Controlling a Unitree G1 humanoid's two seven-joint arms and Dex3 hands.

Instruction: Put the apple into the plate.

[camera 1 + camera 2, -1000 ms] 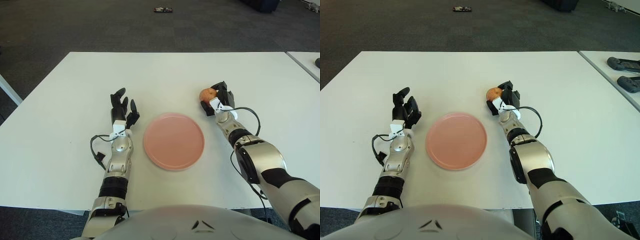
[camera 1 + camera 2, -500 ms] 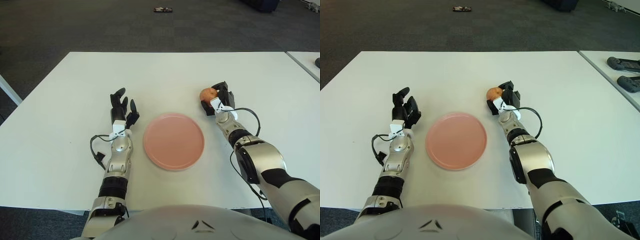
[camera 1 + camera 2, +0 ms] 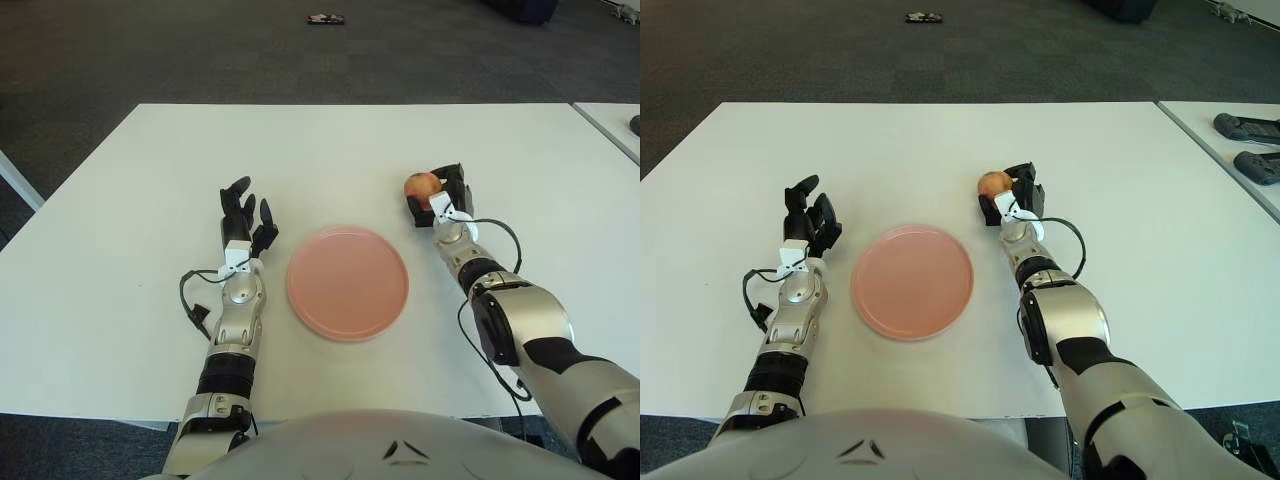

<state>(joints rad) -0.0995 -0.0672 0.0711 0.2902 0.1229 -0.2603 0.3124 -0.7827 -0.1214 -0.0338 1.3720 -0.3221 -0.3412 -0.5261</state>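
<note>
A small orange-red apple is held in my right hand, whose dark fingers are curled around it just above the white table, to the right of the plate. The round pink plate lies flat in the middle of the table with nothing in it. My left hand shows to the left of the plate, fingers spread upward and holding nothing.
A second white table with black controllers stands at the far right. A small dark object lies on the grey carpet beyond the table.
My right hand has lifted and turned slightly with the apple, which now sits a little higher and further right. The left hand and the plate have not moved.
</note>
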